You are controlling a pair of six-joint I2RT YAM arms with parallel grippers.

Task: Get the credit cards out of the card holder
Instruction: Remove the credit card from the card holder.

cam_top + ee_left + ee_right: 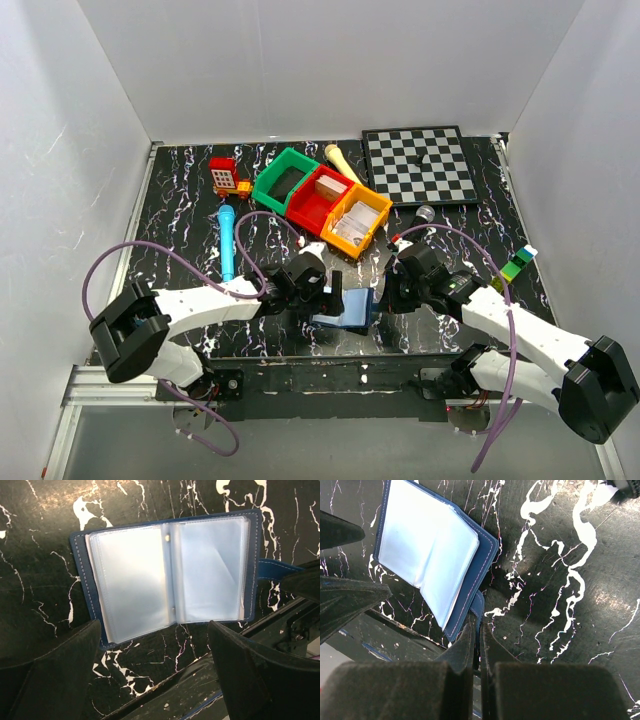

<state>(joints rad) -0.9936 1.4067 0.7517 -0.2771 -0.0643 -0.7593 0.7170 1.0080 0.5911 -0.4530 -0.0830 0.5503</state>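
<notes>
Lying open at the middle of the near edge of the bench (180,215), the holder (350,312) shows its two pale inner panels facing up, between both claws. The left claw (155,625) hangs just above it with the fingers spread wide and holds nothing. The right claw (479,630) is closed on the blue strap (478,601) that comes out from the right side of the holder. Three bins (305,218) stand further back, around the middle of the bench, well apart from the holder.
</notes>
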